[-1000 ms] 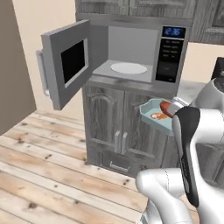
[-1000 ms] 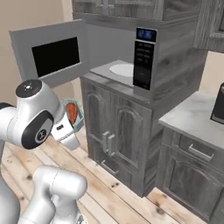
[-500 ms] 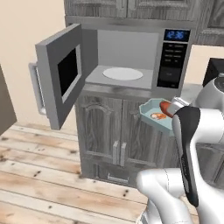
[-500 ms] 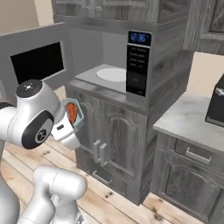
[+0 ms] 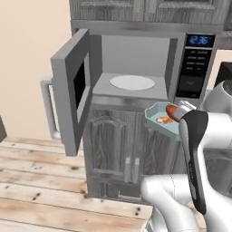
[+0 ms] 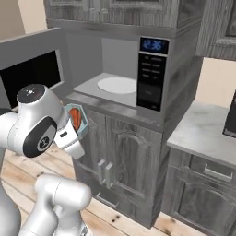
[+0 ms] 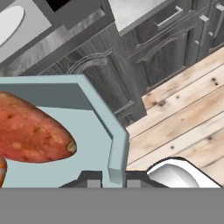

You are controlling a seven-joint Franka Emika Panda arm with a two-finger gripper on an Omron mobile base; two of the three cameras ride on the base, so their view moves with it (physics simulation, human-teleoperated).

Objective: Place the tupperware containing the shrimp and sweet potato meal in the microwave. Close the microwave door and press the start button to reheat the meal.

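The pale teal tupperware (image 5: 159, 118) hangs in front of the lower cabinet, below and right of the microwave's opening. My gripper (image 7: 114, 178) is shut on its rim wall, one dark fingertip (image 7: 89, 179) on each side. Inside lie an orange-red sweet potato chunk (image 7: 30, 131) and small pale shrimp (image 5: 164, 120). From the right base, the tupperware (image 6: 76, 120) peeks out beside my white arm. The silver-grey microwave (image 5: 136, 63) stands open, its round white turntable (image 5: 132, 82) bare. The microwave door (image 5: 72, 90) swings out to the left with its bar handle (image 5: 47, 108).
Grey wood cabinet doors (image 5: 122, 149) stand under the microwave, with more cabinets above. To the right is a grey counter (image 6: 203, 129) with a dark appliance (image 6: 230, 120) over drawers. The black control panel (image 6: 150, 78) has a blue display. The floor is light wood planks (image 5: 41, 181).
The whole picture has shifted: the base has driven, and the microwave now looks larger and nearer. My arm and the held tupperware keep the same place in the views.
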